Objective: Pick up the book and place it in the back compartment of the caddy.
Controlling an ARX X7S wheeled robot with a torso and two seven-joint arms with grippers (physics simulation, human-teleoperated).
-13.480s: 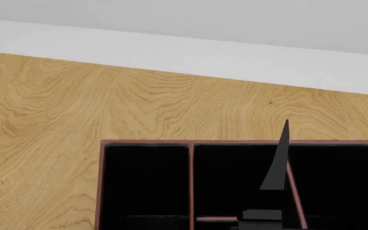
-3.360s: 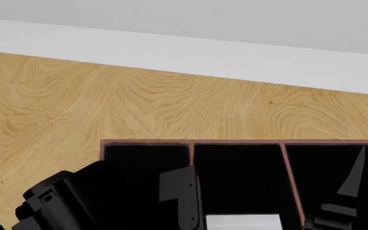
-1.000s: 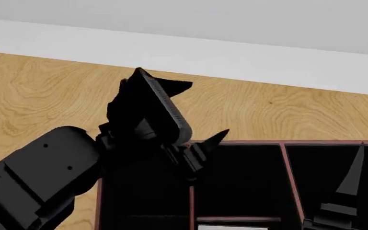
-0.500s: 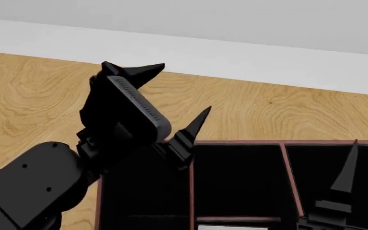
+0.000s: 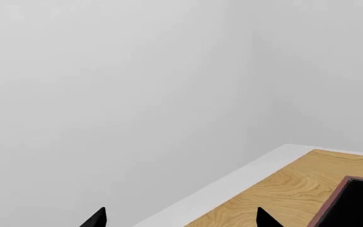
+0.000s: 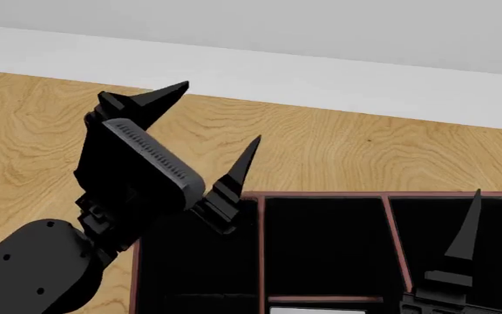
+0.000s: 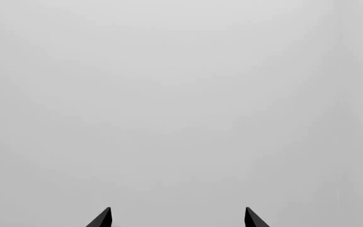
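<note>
The caddy (image 6: 321, 194) fills the lower head view, black inside with pinkish-brown walls and dividers; its corner (image 5: 331, 201) also shows in the left wrist view. A thin white-grey sliver of the book (image 6: 303, 311) shows at the bottom edge, in the middle column, just on the near side of a cross divider. My left gripper (image 6: 219, 114) is raised above the caddy's back left corner, open and holding nothing (image 5: 181, 220). My right gripper (image 6: 470, 219) points upward over the right column; it is open and empty (image 7: 178, 218).
The caddy stands on a wooden table (image 6: 338, 150), whose far edge meets a white ledge (image 6: 321, 75) and a grey wall. The right wrist view shows only that wall.
Over the last second my left gripper has swung left and a little higher, away from the caddy's middle divider. The right gripper has drifted slightly left.
</note>
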